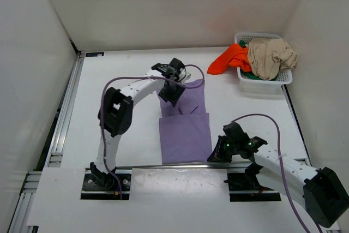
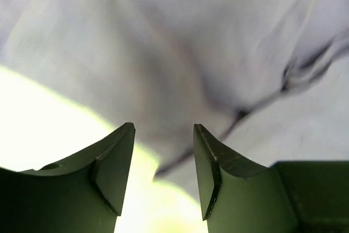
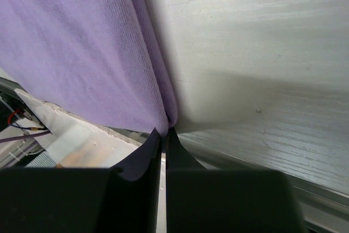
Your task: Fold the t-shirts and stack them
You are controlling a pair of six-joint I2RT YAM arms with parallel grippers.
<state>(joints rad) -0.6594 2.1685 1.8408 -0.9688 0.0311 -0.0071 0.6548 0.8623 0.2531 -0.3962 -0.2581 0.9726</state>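
The lavender t-shirt (image 1: 185,129) lies partly folded in the middle of the table, its near part doubled over the far part. My left gripper (image 1: 172,92) hovers over the shirt's far left part. In the left wrist view its jaws (image 2: 163,151) stand open with nothing between them, and blurred pale cloth (image 2: 180,53) lies just beyond. My right gripper (image 1: 214,156) is at the shirt's near right corner, shut (image 3: 164,132) on the purple hem (image 3: 82,42). The beige t-shirt (image 1: 271,57), the orange-red one (image 1: 229,59) and a bit of the green one (image 1: 246,73) are piled at the basket.
The white mesh basket (image 1: 264,80) stands at the back right corner, with the orange-red shirt hanging out over its left rim. White walls close in the table on three sides. A metal rail (image 1: 64,118) runs along the left edge.
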